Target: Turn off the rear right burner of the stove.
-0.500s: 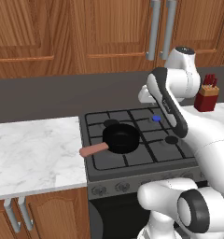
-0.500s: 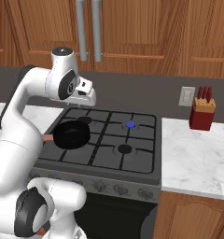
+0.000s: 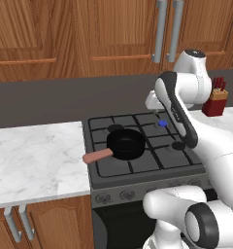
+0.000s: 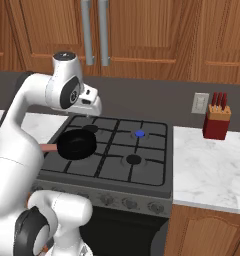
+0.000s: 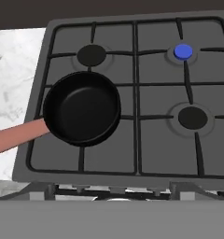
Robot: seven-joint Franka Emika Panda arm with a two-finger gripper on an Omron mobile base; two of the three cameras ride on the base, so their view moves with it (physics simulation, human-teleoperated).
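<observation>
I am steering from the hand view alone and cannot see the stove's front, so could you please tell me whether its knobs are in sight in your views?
Observer: Yes, a row of round grey knobs runs along the stove's front panel.
Operator: Thank you. Where is the gripper?
Observer: High above the stove, with the black pan off to its left.
Operator: What stands right of the stove?
Observer: A red knife block on the marble counter.

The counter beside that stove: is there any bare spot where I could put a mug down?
Yes. The marble counter left of the stove is bare, apart from the pan handle poking over its edge. The counter on the right is bare forward of the knife block. The stove's front left is crowded by the pan.
</observation>
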